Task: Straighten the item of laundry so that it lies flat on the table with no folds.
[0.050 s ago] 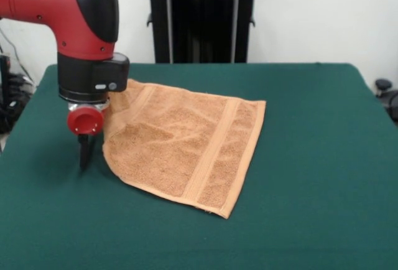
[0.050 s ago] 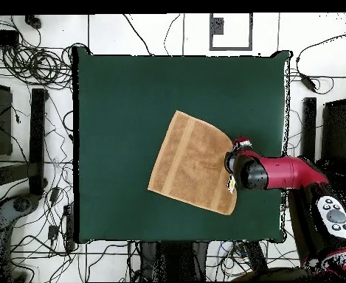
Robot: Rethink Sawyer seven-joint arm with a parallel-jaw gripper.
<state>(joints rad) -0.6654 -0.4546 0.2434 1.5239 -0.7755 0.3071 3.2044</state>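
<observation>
Where the towel's near corner points at the front of the green table (image 1: 311,158), the orange-tan hand towel (image 1: 186,148) lies mostly flat, its long axis running diagonally back toward the arm. Its left edge curls and rounds beside the gripper (image 1: 84,152), which hangs just past that edge, touching or nearly so; whether it is parted or pinched together I cannot tell.

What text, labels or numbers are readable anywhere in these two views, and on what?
None readable.
Small orange-tan terry-cloth towel: woven bands only.
Red and black arm: no visible lettering.
Large dark green felt-covered table: no markings.
</observation>
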